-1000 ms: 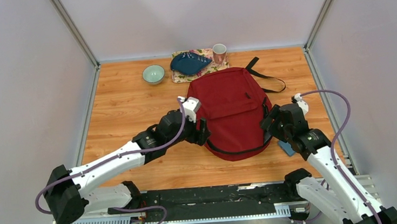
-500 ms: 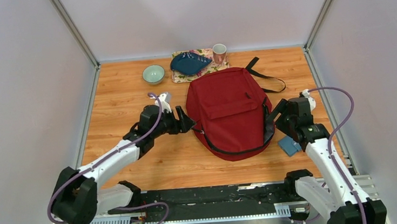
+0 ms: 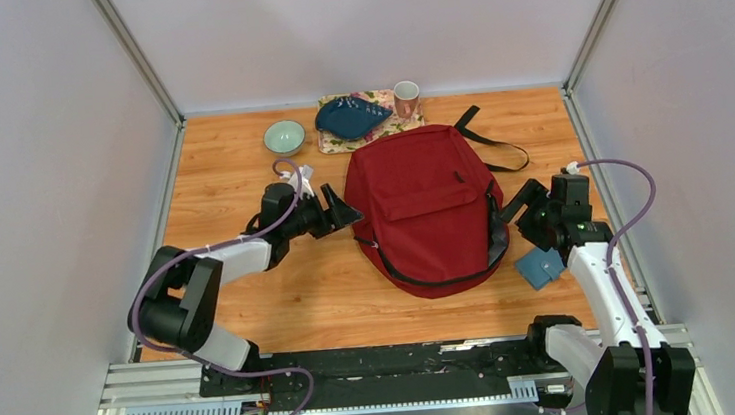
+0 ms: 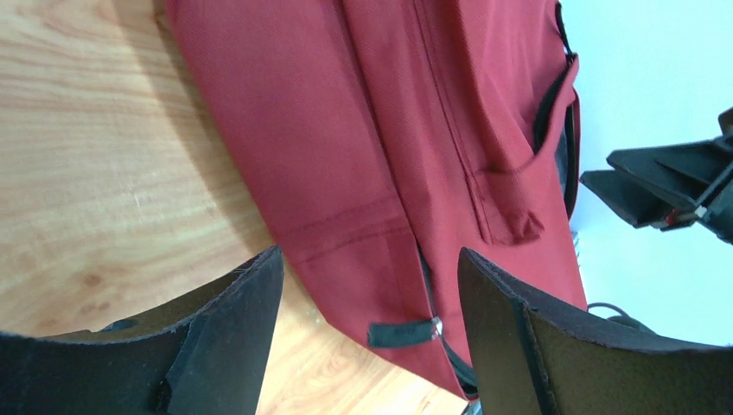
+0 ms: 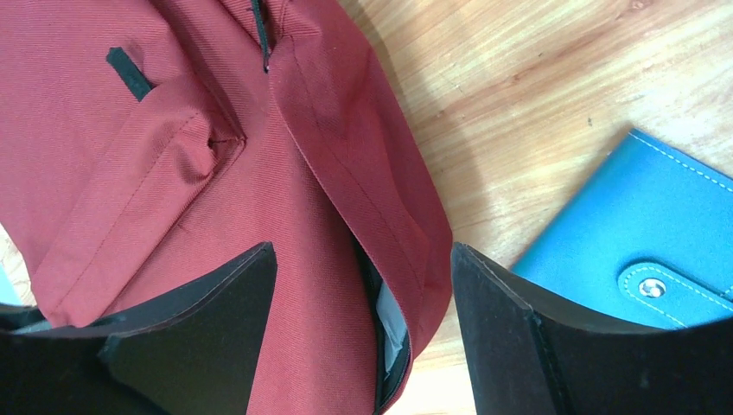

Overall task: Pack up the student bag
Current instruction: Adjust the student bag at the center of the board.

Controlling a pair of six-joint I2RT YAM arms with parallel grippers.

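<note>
- The student bag [image 3: 424, 213] lay flat on the bench [image 3: 231, 189], midway between the left and right edges, with a black strap [image 3: 494, 146] trailing toward the far right corner.
- The left gripper [image 3: 344, 213] hung just beside the bag's left side, jaws spread, grasping nothing.
- The right gripper [image 3: 522, 206] sat at the bag's right side, jaws likewise spread and released.
- A blue wallet [image 3: 539, 268] lay near the right edge, close to the bag.
- A green bowl [image 3: 284, 136], a cup [image 3: 406, 98] and a dark blue cloth item stood along the far edge.
</note>
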